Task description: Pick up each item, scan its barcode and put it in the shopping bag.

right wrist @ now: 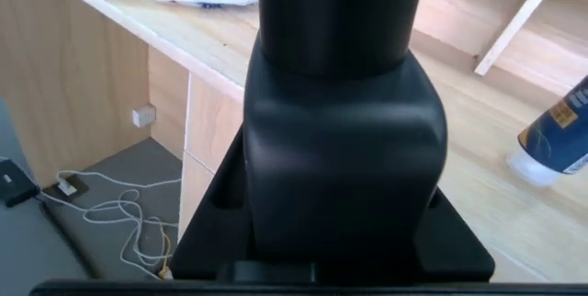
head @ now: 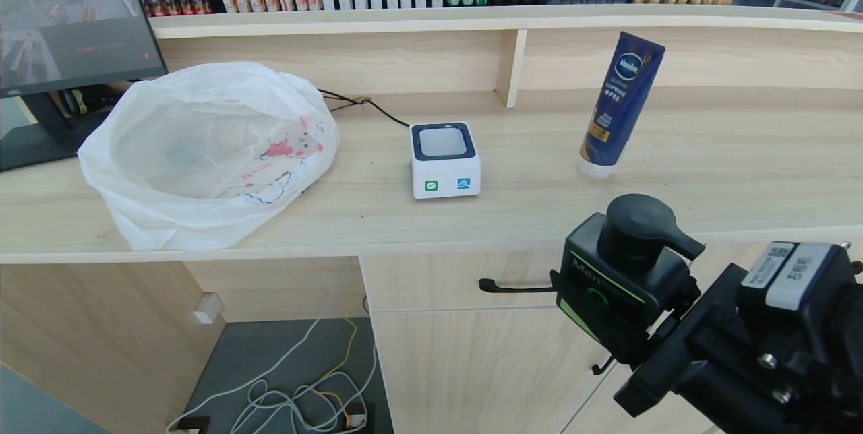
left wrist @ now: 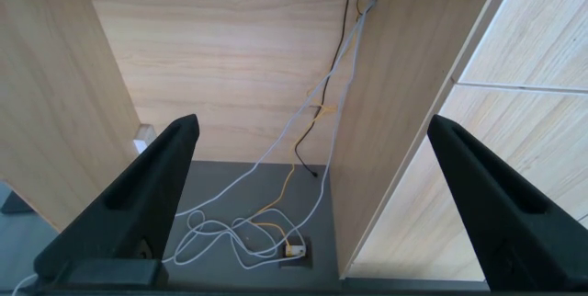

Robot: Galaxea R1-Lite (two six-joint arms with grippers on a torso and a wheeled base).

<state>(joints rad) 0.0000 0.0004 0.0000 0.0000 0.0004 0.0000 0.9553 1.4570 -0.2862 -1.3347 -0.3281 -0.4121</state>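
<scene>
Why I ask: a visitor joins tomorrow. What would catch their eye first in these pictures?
Most likely the black pump bottle clamped in the right pincer, low on the right in the head view, in front of the wooden counter. Next come the dark blue tube standing cap-down on the counter's right side and the open white shopping bag on its left, with the small white scanner between them.

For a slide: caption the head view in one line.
Right gripper holds a black pump bottle before the counter with scanner, shopping bag and blue tube.
</scene>
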